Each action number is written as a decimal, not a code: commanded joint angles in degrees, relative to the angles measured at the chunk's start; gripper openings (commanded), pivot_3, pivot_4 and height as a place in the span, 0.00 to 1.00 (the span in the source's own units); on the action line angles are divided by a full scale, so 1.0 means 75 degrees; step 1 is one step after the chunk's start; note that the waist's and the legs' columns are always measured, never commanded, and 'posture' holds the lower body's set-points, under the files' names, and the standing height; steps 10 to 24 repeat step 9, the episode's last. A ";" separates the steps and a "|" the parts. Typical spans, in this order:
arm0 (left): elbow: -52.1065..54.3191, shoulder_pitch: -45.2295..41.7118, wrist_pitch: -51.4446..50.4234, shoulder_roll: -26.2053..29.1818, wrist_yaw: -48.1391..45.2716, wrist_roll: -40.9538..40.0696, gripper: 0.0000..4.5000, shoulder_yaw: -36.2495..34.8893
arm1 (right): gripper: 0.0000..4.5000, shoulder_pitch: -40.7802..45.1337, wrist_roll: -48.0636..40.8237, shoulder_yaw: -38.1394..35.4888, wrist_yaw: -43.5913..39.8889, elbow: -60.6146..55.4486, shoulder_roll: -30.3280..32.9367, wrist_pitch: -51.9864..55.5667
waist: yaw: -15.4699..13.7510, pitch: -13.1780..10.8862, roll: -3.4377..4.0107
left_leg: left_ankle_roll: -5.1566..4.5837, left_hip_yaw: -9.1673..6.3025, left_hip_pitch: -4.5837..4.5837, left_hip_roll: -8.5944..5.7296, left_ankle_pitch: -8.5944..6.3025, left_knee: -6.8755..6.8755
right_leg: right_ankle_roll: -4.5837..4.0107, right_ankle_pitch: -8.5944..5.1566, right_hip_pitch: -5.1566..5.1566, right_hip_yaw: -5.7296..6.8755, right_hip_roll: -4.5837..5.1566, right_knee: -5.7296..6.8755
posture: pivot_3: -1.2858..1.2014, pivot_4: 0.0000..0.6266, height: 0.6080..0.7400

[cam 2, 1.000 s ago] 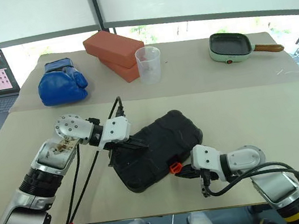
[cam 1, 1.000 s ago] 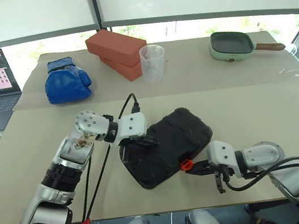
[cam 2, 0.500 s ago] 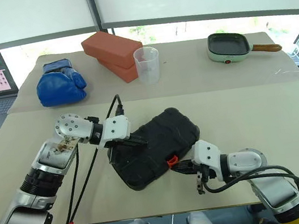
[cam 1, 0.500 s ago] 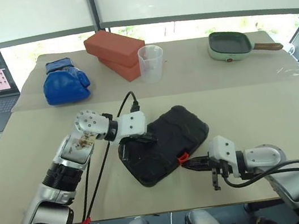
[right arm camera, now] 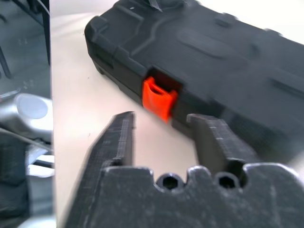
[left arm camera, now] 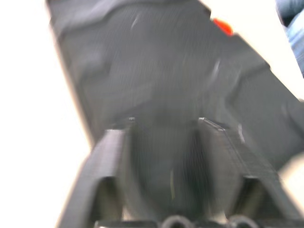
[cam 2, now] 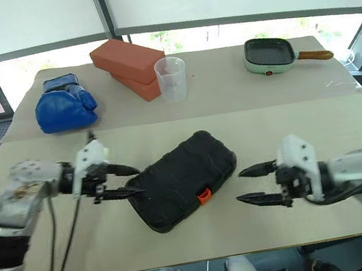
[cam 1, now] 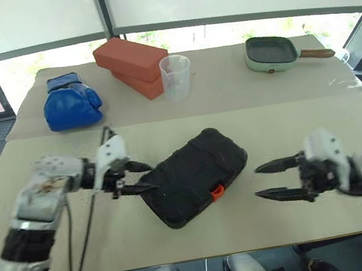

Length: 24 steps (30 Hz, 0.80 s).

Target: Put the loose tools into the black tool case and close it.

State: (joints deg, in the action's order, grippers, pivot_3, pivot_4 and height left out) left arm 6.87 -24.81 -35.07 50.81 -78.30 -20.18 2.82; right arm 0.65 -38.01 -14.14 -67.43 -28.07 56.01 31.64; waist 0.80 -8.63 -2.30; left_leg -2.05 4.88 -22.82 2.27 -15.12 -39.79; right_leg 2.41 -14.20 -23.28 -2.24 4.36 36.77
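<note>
Right claw (cam 1: 266, 180), released with fingers spread, hangs off the near right side of the closed black tool case (cam 1: 196, 184), aimed at its orange latch (cam 1: 216, 193). Left claw (cam 1: 140, 179), also spread, meets the case's left end, fingertips about touching it. Lying flat on the bench (cam 1: 305, 128), the case runs its long axis from near-left to far-right, latch facing the near edge. Beyond sit a blue boxing glove (cam 1: 70, 102), red bricks (cam 1: 131, 66), a clear cup (cam 1: 175, 76) and a green pan (cam 1: 270, 54).
</note>
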 commanded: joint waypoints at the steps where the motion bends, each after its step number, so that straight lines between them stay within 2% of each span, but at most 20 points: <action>1: 0.0719 0.1083 -0.1263 0.1121 -0.0146 -0.1041 0.96 -0.2284 | 0.93 0.0199 -0.0949 -0.1440 -0.1164 0.0987 0.1042 0.0762 | 0.0034 -0.0026 0.0001 | 0.0001 0.0009 -0.0008 0.0003 -0.0001 -0.0002 | 0.0000 0.0000 -0.0015 -0.0006 0.0002 0.0003 | 0.52 0.24 0.99; 2: 0.0823 0.1509 -0.1515 0.1312 -0.0083 -0.1189 1.00 -0.2954 | 0.99 0.0171 -0.0953 -0.1571 -0.1495 0.1312 0.1303 0.0798 | 0.0029 -0.0030 -0.0002 | 0.0001 0.0015 -0.0015 0.0007 0.0000 -0.0001 | 0.0001 0.0001 -0.0022 -0.0006 0.0006 -0.0002 | 0.52 0.24 0.99; 5: 0.1100 0.2436 -0.1778 0.1512 0.0060 -0.1462 1.00 -0.4094 | 0.99 0.0103 -0.0814 -0.1563 -0.2061 0.1891 0.1667 0.0669 | -0.0050 -0.0030 -0.0002 | 0.0002 0.0017 -0.0008 0.0014 -0.0002 0.0007 | -0.0001 -0.0001 -0.0016 0.0005 0.0009 -0.0019 | 0.52 0.24 0.99; 9: 0.1478 0.3305 -0.1621 0.1460 0.0098 -0.1658 1.00 -0.4800 | 0.99 0.0388 -0.0691 -0.1299 -0.2200 0.2266 0.1660 0.0549 | -0.0158 -0.0037 0.0011 | 0.0004 0.0022 -0.0008 0.0017 -0.0002 0.0009 | -0.0004 -0.0003 -0.0012 0.0016 0.0018 -0.0032 | 0.52 0.24 0.99; 24: 0.1478 0.3305 -0.1621 0.1460 0.0098 -0.1658 1.00 -0.4800 | 0.99 0.0388 -0.0691 -0.1299 -0.2200 0.2266 0.1660 0.0549 | -0.0158 -0.0037 0.0011 | 0.0004 0.0022 -0.0008 0.0017 -0.0002 0.0009 | -0.0004 -0.0003 -0.0012 0.0016 0.0018 -0.0032 | 0.52 0.24 0.99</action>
